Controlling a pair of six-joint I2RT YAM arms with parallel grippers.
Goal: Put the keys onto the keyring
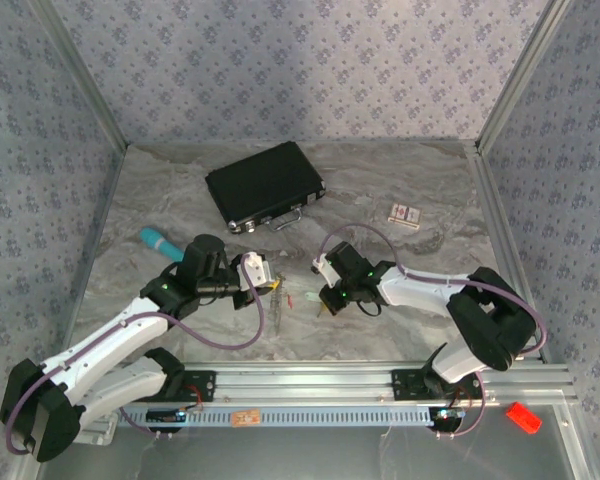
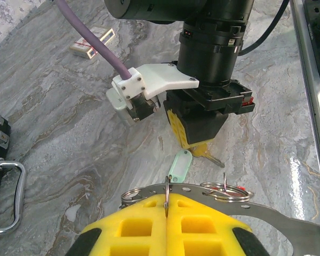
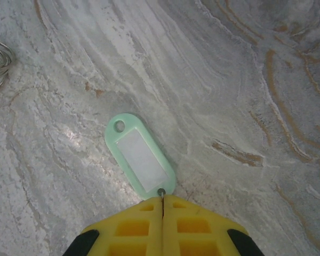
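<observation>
Our left gripper (image 2: 166,205) is pinched shut on the keyring (image 2: 288,220), and our right gripper (image 3: 162,205) is clamped on the tip of the pale-green key (image 3: 141,160) tag near it. We judge threading is in hand; next the tag's eye must meet the hoop. Beyond: grey marbled table (image 1: 400,200), black case (image 1: 265,185), patterned walls (image 1: 310,70).

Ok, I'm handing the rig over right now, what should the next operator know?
Left gripper: shut on a small split ring on the thin grey metal keyring hoop.
Right gripper: shut on the small wire loop at the end of the pale green plastic key tag, which lies flat on the marble table.
Done: both pieces gripped; small split rings sit on the hoop.
Left: the tag is not on the hoop; thread it on.
</observation>
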